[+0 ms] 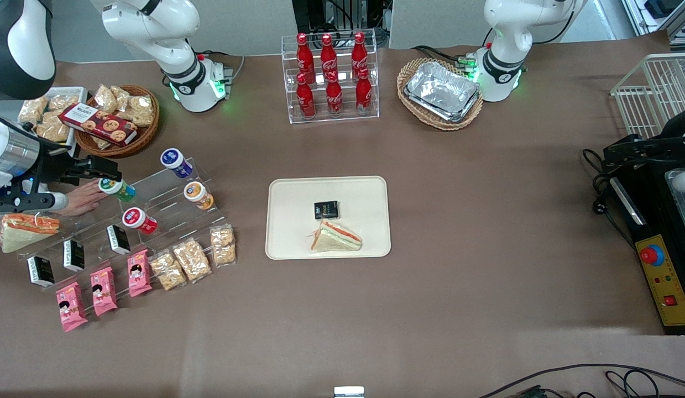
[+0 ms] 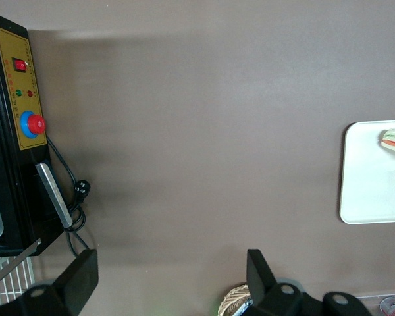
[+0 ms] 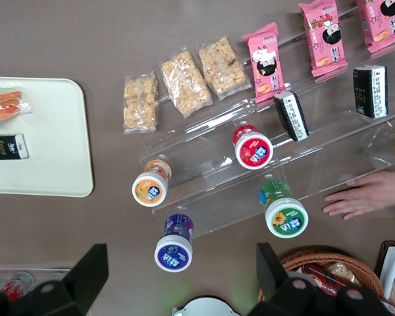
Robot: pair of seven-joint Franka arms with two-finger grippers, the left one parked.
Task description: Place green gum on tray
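Note:
The green gum (image 1: 116, 189) lies on a step of a clear acrylic rack (image 1: 165, 199), its white lid facing up; it also shows in the right wrist view (image 3: 284, 210). The tray (image 1: 298, 193) lies flat at the table's middle, also seen in the right wrist view (image 3: 46, 131) and the left wrist view (image 2: 368, 184). My gripper (image 1: 102, 166) hangs high over the rack, well above the green gum and apart from it. In the right wrist view the gripper (image 3: 178, 276) is open and empty, with a purple gum bottle (image 3: 174, 245) below it.
A person's hand (image 1: 82, 200) rests on the rack beside the green gum. Orange (image 1: 197, 194), red (image 1: 139, 219) and purple (image 1: 175, 162) gum bottles share the rack. A sandwich (image 1: 335, 237) and a black packet (image 1: 326, 209) lie on the tray. Snack bags (image 1: 190, 260) lie nearer the front camera.

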